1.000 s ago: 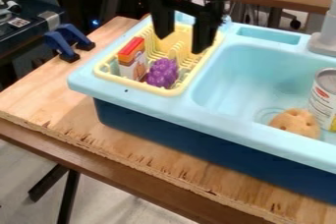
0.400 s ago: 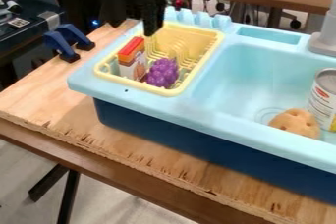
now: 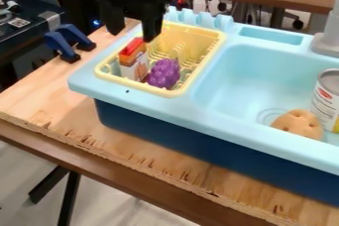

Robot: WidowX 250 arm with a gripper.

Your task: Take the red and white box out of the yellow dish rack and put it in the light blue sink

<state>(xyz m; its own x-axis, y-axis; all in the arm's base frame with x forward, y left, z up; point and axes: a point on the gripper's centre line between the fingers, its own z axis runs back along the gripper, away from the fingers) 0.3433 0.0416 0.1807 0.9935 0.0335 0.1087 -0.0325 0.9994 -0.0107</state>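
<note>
Before me a sink [image 3: 265,66] on a tabletop [image 3: 39,96], a basket [image 3: 218,46] in its left side, a box [image 3: 134,64] left of grapes [image 3: 164,74] inside, a potato [image 3: 299,123] before a can [image 3: 327,101] in the basin.

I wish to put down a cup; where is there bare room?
Bare: basin between yellow rack and potato; wooden board between sink unit and blue clamps. Crowded: the rack, with box, grapes and gripper close; basin beside the can.
</note>
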